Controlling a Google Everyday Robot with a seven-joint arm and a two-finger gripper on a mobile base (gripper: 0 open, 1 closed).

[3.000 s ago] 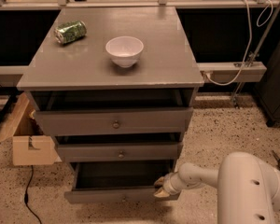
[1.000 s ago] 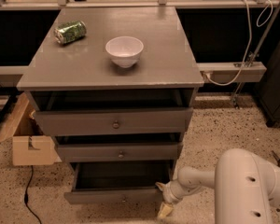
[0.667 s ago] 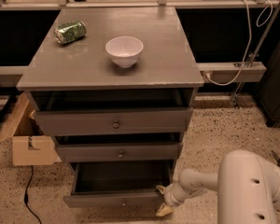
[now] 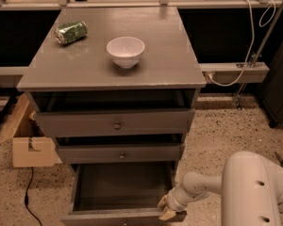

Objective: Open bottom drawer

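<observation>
The grey cabinet (image 4: 108, 74) has three drawers. The bottom drawer (image 4: 122, 187) stands pulled out far toward me, its plain grey interior showing; its front runs along the frame's lower edge and its knob is cut off there. My gripper (image 4: 167, 210) is at the drawer front's right end, against its top edge, with the white arm (image 4: 203, 185) reaching in from the lower right. The middle drawer (image 4: 120, 153) and top drawer (image 4: 115, 122) each stand slightly out, round knobs showing.
A white bowl (image 4: 125, 51) and a green can (image 4: 70, 32) lying on its side rest on the cabinet top. A cardboard box (image 4: 26, 140) sits on the speckled floor at the left. A cable (image 4: 28, 201) runs across the floor. A dark counter and rail lie behind.
The bottom drawer has slid further out toward me, showing more of its interior. My gripper has moved toward me with the drawer front's right end.
</observation>
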